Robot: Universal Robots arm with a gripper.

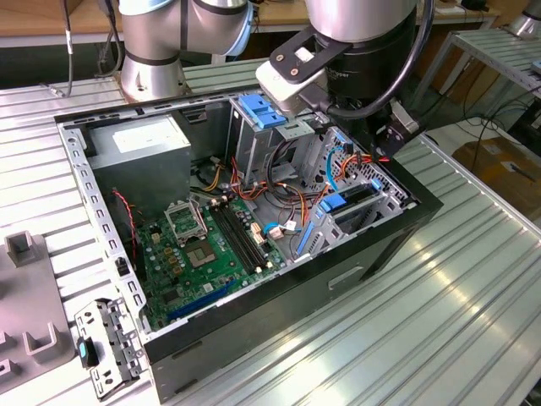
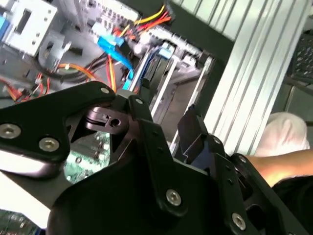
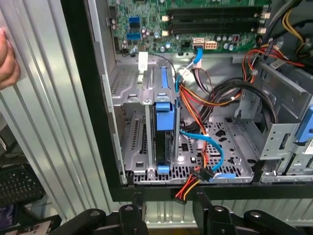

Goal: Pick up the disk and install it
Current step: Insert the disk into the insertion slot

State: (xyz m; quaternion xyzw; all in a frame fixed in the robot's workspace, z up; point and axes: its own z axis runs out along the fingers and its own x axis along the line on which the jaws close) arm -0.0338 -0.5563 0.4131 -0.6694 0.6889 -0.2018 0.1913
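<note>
Hand (image 3: 7,61) partly out of view.

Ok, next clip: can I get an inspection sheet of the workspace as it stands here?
Surface: ribbed metal table carrying an open PC case.
Job's things: disk stands on edge in a slot of the drive cage, not held.
Clutter: metal bracket and grey blocks at the exterior view's left.
Gripper: jaws open, empty, near the case edge by the disk.
Cables: blue cable and an orange-red bundle beside the disk.
Surroundings: a hand at the table's edge; a keyboard off the table.
</note>
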